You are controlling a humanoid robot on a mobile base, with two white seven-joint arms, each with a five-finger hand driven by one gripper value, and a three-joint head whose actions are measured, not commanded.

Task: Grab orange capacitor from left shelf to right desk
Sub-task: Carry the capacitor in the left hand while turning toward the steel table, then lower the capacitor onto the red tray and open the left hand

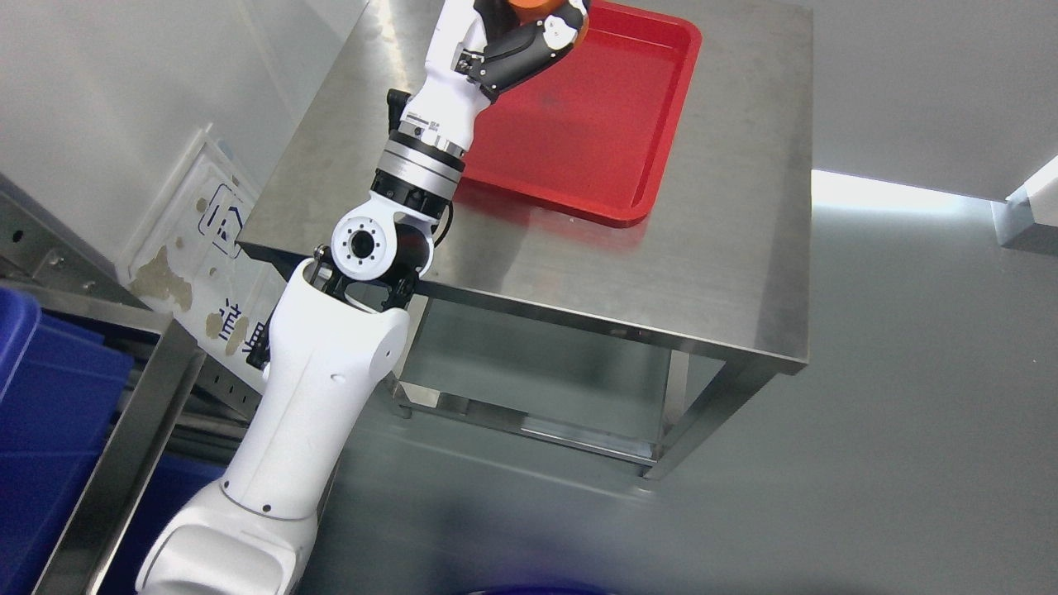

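Orange capacitor held over the red tray

Steel covered the top of the desk (661, 248), which stood on thin metal legs above a grey floor. On its far part lay a red tray (628, 124), bare inside, its near corner close to the middle of the desk. The left arm came up from the lower left, crossed the desk's front left edge and reached over the tray's left side. At the very top of the head view the left hand (529, 37) was clenched around the orange capacitor (533, 7), black fingers (517, 58) wrapped beneath it; only a sliver of orange showed below the frame's edge, so the capacitor sat above the tray's left part, and whether it touched the tray could not be told. To the left stood the metal frame of a shelf (132, 430) with blue bins (50, 413) in it. A white panel (207, 248) with worn blue print leaned against the wall behind the shelf.
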